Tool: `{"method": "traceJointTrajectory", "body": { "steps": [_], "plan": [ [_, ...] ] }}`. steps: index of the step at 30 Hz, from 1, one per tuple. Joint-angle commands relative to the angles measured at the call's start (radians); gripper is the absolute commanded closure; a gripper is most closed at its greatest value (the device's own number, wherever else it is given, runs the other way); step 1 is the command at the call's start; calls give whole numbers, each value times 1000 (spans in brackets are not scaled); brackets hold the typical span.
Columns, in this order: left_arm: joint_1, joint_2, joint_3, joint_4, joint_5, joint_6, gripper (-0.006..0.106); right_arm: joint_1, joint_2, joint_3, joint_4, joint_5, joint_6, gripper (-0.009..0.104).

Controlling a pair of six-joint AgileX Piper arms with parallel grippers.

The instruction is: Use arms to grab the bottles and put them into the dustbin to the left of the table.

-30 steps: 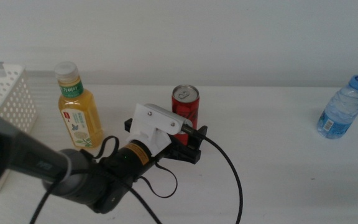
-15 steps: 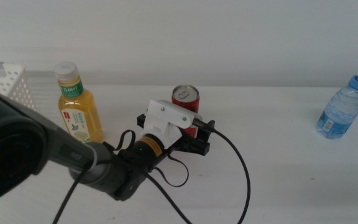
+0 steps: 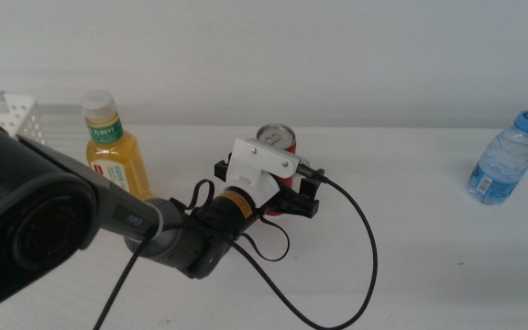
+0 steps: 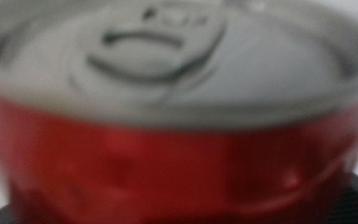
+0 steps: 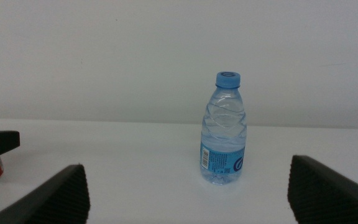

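L gripper [image 3: 287,191] is sitting mid-bench w/ jaws either side of the red can [image 3: 276,139]; can't tell if they're clamping yet. Can is standing upright, silver lid w/ pull tab facing up. R gripper [image 5: 188,190] is waiting, jaws spread wide. White matte bench [image 3: 429,266]; plain white wall behind.

1. The left gripper [image 3: 287,188] crowds the red can [image 3: 276,139], whose body fills the room between its jaws
2. Bare table [image 3: 411,238] lies between the can and the water bottle [image 3: 504,158]
3. The yellow bottle [image 3: 113,151] stands between the can and the dustbin [image 3: 7,115]
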Motion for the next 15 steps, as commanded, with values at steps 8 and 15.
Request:
{"method": "traceJointTrajectory", "body": {
  "steps": [8,15],
  "plan": [
    [-10,9,-17,-17,45,-8,70,-6,-38,45,-4,-2,-7,10],
    [-10,-205,114,-25,204,52,102,-6,-38,45,-4,-2,-7,10]
  ]
}}
